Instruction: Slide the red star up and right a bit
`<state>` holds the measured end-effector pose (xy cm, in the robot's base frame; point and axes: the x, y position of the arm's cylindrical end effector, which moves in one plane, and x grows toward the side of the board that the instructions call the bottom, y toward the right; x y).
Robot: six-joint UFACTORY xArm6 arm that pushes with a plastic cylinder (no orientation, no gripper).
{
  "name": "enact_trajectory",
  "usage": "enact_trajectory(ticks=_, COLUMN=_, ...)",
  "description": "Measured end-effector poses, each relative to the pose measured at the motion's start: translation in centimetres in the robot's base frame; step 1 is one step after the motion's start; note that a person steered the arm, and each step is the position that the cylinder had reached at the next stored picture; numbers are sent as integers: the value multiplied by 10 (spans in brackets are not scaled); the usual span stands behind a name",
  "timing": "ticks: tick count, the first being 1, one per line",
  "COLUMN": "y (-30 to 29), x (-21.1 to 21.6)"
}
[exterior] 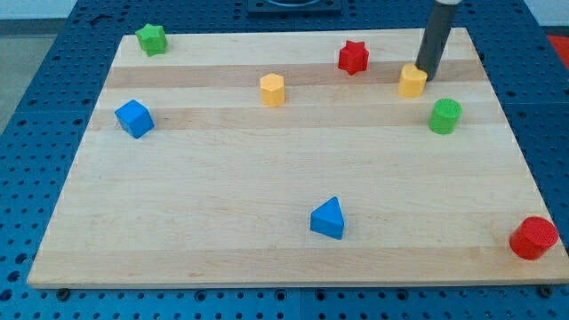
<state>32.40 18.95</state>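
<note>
Board: pale wooden board [267, 178] with lengthwise grain stripes
Surround: blue perforated table [53, 107] on every side
Light: even, soft

Green star [152, 39] top-left; blue cube [134, 118] left; blue triangular block [328, 219] bottom; red cylinder [533, 237] bottom-right.

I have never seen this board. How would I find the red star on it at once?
Start at the wooden board and look along its far edge, at the view's top, a little right of the middle. The red star lies there, left of the yellow block that my tip is beside. It is the only red piece with points; the other red block is round and sits at the bottom right corner.
</note>
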Motion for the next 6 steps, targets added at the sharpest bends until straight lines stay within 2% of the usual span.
enact_trajectory(ticks=1, y=-21, x=41)
enact_trajectory(ticks=2, y=-26, x=48)
enact_trajectory(ticks=4, y=5, x=-11)
enact_trajectory(ticks=6, y=-55, x=-12)
